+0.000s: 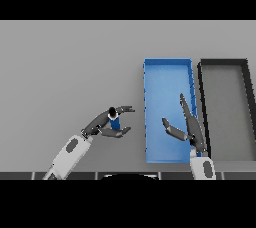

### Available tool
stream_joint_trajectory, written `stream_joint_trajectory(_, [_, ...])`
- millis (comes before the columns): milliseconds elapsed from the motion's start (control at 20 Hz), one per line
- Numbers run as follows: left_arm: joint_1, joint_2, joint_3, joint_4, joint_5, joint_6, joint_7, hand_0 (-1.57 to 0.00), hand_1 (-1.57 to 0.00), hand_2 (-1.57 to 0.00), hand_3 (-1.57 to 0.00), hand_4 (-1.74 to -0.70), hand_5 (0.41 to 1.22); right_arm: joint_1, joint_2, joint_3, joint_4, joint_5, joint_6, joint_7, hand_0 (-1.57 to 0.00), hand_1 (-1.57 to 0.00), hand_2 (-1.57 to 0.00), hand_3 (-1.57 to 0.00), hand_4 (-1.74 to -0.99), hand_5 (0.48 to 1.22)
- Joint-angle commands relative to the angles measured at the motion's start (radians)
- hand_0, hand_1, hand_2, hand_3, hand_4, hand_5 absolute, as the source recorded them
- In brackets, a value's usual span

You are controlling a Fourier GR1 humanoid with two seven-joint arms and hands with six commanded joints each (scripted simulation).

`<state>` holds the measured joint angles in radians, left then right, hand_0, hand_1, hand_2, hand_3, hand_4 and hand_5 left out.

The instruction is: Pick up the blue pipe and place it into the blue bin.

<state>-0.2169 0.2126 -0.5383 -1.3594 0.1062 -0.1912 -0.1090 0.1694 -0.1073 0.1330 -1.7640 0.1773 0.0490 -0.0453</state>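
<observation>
The table (70, 62) is a flat, matt grey surface with no visible grain or marking. Two shallow rectangular bins stand on it side by side, long sides parallel and almost touching.

The blue bin (167, 63) is a smooth, uniformly coloured tray with thin upright walls and a flat floor. Just beside it, on the side away from the left hand, is the dark bin (223, 62), of the same shape but with black walls and a grey floor.

The blue pipe (115, 121) is outside the blue bin, close to that bin's long wall. It appears as a short, stubby blue cylinder with a dark end showing at the top; finer detail of its surface cannot be made out.

The left hand (111, 122), dark and glossy, is open around the pipe: curved fingers reach past it above and the thumb sits below. The white and grey forearm behind it runs away from the bin toward the lower edge of the view.

The right hand (189, 122) lies over the blue bin, near its wall next to the dark bin. Its fingers are straight and extended along the bin's length, the thumb splayed out toward the pipe's side. It grasps nothing.
</observation>
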Motion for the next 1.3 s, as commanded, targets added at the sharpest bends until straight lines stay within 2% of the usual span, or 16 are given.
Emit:
stream_joint_trajectory(0, [0.003,-0.017,0.005,0.009,0.022,-0.007,0.0,-0.29,-0.46,-0.54,-0.49,-1.34,0.765,-0.008,0.004,-0.003,0.008,-0.002,-0.003,0.009,0.0,0.0,0.0,0.0,-1.199,0.605])
stream_joint_trajectory(100, [0.006,-0.036,-0.002,0.018,0.009,0.004,0.008,-0.72,-0.86,-0.9,-0.88,-1.48,0.929,-0.011,-0.008,-0.019,0.015,-0.019,0.004,0.001,0.0,0.0,0.0,0.0,-1.198,0.604])
stream_joint_trajectory(150, [0.008,-0.033,-0.013,0.021,-0.005,-0.004,-0.027,-0.89,-1.0,-1.03,-1.01,-1.53,0.988,-0.008,-0.003,-0.009,0.006,-0.013,0.004,-0.002,0.0,0.0,0.0,0.0,-1.195,0.604])
stream_joint_trajectory(250, [0.014,-0.039,-0.034,0.022,-0.016,-0.002,-0.075,-1.13,-1.2,-1.23,-1.17,-1.6,1.072,-0.004,0.0,-0.004,-0.003,-0.007,0.001,-0.001,0.0,0.0,0.0,0.0,-1.198,0.604])
stream_joint_trajectory(350, [0.023,-0.027,-0.042,0.018,-0.025,0.012,-0.112,-1.29,-1.34,-1.35,-1.27,-1.65,1.125,-0.003,-0.005,-0.007,-0.007,-0.006,-0.002,0.0,0.0,0.0,0.0,0.0,-1.191,0.602])
stream_joint_trajectory(400, [0.019,-0.029,-0.039,0.01,-0.02,0.02,-0.09,-1.35,-1.38,-1.4,-1.32,-1.67,1.144,-0.004,-0.002,-0.011,0.005,-0.011,-0.001,0.004,0.0,0.0,0.0,0.0,-1.19,0.6])
stream_joint_trajectory(550, [0.015,-0.052,-0.041,-0.04,-0.019,0.058,-0.081,-1.46,-1.48,-1.48,-1.41,-1.7,1.182,-0.018,0.002,-0.001,0.01,-0.002,0.001,0.014,0.0,0.0,0.0,0.0,-1.189,0.603])
stream_joint_trajectory(800, [0.004,-0.059,-0.043,-0.145,0.017,0.063,-0.079,-1.53,-1.54,-1.54,-1.46,-1.73,1.208,-0.013,-0.012,-0.013,0.01,0.004,-0.005,0.0,0.0,0.0,0.0,0.0,-1.172,0.603])
stream_joint_trajectory(1100, [-0.031,-0.057,-0.075,-0.249,0.025,0.069,0.059,-1.56,-1.56,-1.56,-1.49,-1.74,1.218,-0.005,-0.017,-0.016,0.001,0.007,-0.009,-0.03,0.0,0.0,0.0,0.0,-1.136,0.604])
stream_joint_trajectory(1250, [-0.031,-0.059,-0.086,-0.242,0.009,0.073,0.069,-1.57,-1.57,-1.57,-1.5,-1.74,1.219,-0.008,-0.016,-0.02,0.016,0.009,-0.012,-0.035,0.0,0.0,0.0,0.0,-1.127,0.605])
